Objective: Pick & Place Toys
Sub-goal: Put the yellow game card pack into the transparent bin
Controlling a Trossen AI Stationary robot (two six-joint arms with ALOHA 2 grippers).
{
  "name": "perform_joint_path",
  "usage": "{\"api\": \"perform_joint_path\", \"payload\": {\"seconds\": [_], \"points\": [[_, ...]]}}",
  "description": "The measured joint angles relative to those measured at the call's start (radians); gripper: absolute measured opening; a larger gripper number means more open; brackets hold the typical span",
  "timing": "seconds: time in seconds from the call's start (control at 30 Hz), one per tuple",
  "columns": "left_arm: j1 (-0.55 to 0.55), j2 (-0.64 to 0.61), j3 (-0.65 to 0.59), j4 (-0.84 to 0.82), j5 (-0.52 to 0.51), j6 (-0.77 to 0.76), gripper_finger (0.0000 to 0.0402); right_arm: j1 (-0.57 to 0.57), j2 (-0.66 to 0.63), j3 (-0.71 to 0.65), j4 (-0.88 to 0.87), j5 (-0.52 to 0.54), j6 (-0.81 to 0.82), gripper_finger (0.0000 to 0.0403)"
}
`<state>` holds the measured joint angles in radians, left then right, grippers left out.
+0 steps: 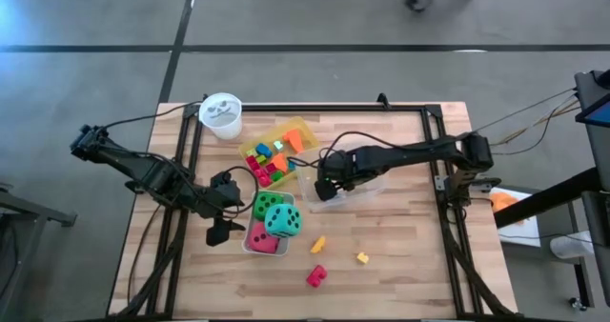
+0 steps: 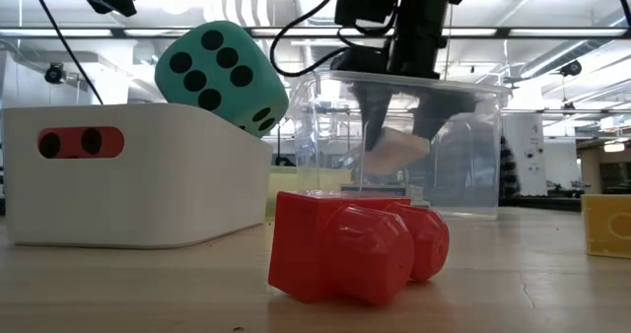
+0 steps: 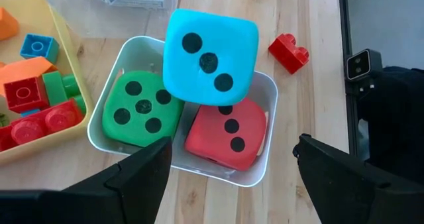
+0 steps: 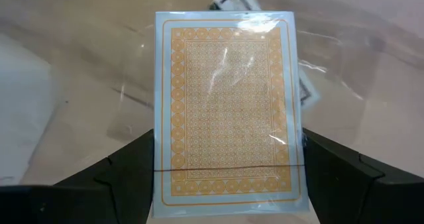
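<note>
Right hand sits down inside the clear plastic box at mid-surface, fingers clamped on the two long edges of a card pack. The pack has an orange patterned back and a clear wrap, and it stands between the fingers, above the box floor. In the low view it shows as a pale tilted slab inside the box walls.

Left hand hovers at the left edge of the white bin, fingers apart, nothing between them. In its wrist view the bin lies directly ahead of the open fingers.

Wooden surface carries everything. Yellow tray is behind the bin and beside the box, holding a heap of small blocks in red, green, blue and orange. White round cup stands at the far left corner.

White bin holds three dice: green die and red die side by side on the bottom, teal die resting on top of both and tilted.

Loose on the surface in front of the bin and box, well apart from either hand: red block nearest the front edge, orange block, yellow block.
</note>
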<state>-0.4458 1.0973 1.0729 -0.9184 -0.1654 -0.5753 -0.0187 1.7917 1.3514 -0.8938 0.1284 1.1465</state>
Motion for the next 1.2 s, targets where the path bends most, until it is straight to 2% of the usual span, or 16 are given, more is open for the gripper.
{"api": "perform_joint_path", "payload": {"seconds": [0.4,0.83,1.07,1.2], "points": [[0.000,0.000,0.000,0.000,0.000,0.000,0.0314,0.001,0.074,0.000,0.035,-0.024,0.001,0.0298],[0.000,0.000,0.000,0.000,0.000,0.000,0.0314,0.001,0.080,0.000,0.037,-0.028,-0.035,0.0298],[0.000,0.000,0.000,0.000,0.000,0.000,0.0314,0.001,0.084,-0.003,0.036,-0.059,-0.118,0.0384],[0.000,0.000,0.000,0.000,0.000,0.000,0.0314,0.001,0.083,-0.003,0.037,-0.058,-0.143,0.0389]]}}
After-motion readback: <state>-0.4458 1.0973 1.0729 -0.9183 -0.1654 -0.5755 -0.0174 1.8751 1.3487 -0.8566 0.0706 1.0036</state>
